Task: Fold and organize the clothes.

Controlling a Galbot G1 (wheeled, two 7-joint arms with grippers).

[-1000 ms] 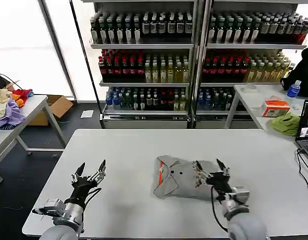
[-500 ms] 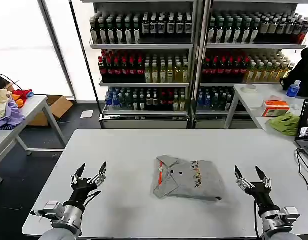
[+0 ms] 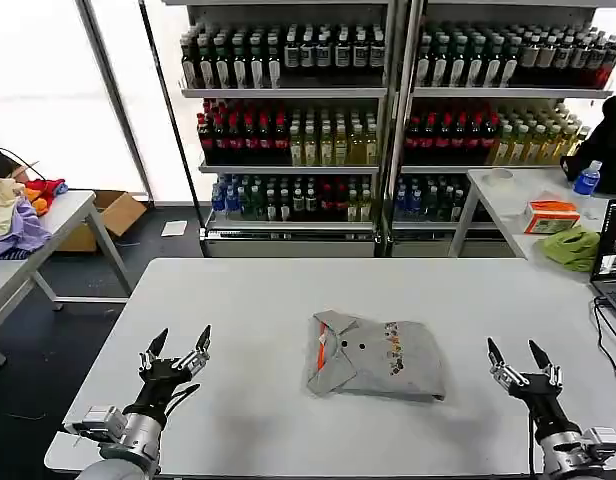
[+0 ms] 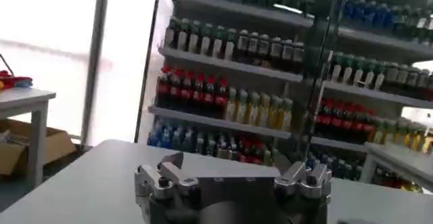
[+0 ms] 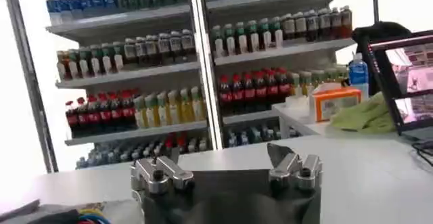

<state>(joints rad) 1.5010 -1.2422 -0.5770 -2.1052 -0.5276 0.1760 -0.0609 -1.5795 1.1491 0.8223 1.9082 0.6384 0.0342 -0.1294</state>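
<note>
Jaws spread, both grippers (image 3: 175, 342) (image 3: 519, 358) beside apparently folded shirt (image 3: 376, 356)

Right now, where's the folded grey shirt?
Head view: the folded grey shirt lies mid-table, between the open left hand and open right hand, nearer the right, touching neither.

Both arms end in grey metal wrists that carry two-fingered grippers, the left gripper (image 3: 175, 343) and the right gripper (image 3: 519, 358), each with slim black fingers tipped in dark points. Silver knuckle blocks with dark round screws sit at each finger base (image 4: 160, 178). Thin black cables loop beside each wrist.
</note>
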